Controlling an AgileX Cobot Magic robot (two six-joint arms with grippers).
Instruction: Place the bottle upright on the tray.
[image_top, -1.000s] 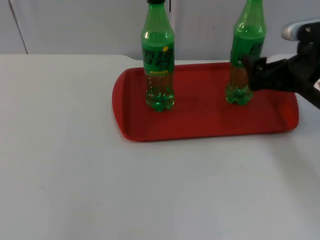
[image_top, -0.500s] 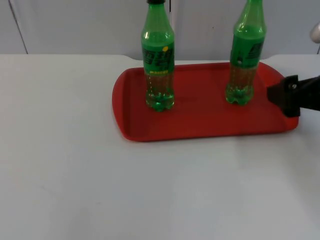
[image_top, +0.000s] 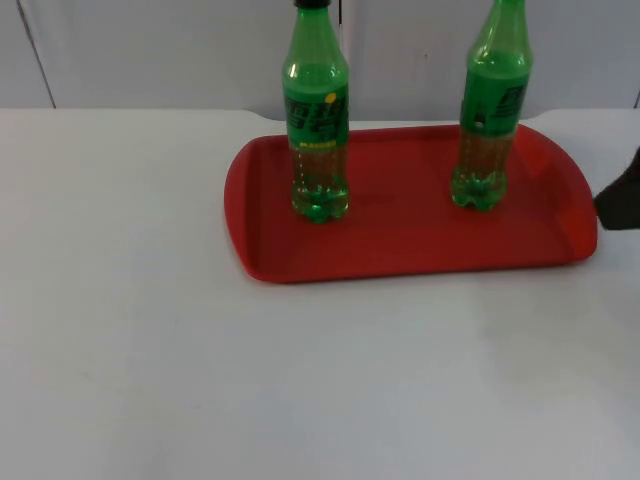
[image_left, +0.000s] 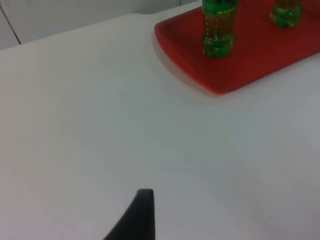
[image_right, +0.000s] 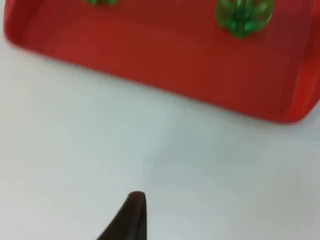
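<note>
Fingers first: one black fingertip of the left gripper (image_left: 139, 216) stands over bare white table, and whether that gripper is open or closed cannot be told. One black fingertip of the right gripper (image_right: 128, 216) likewise stands over the table, just off the tray's near rim, and its state cannot be told either. From above, a dark part of the right gripper (image_top: 622, 198) sits at the picture's right edge, beside the tray's right end, touching nothing. Neither gripper holds anything.

Two green bottles stand upright on the red tray (image_top: 400, 245). The right bottle (image_top: 490, 110) stands toward the tray's right end, near its far rim, its base flat on the tray floor; its base (image_right: 244, 16) also shows from the right wrist. The left bottle (image_top: 317, 120), with a green label and a dark cap, stands toward the tray's left end. Both bottles are well apart from each other and clear of the rims.

The tray lies on the white table (image_top: 150, 330) near its far edge, long side across, with the grey wall (image_top: 150, 50) behind it. The left arm waits off to the side.
</note>
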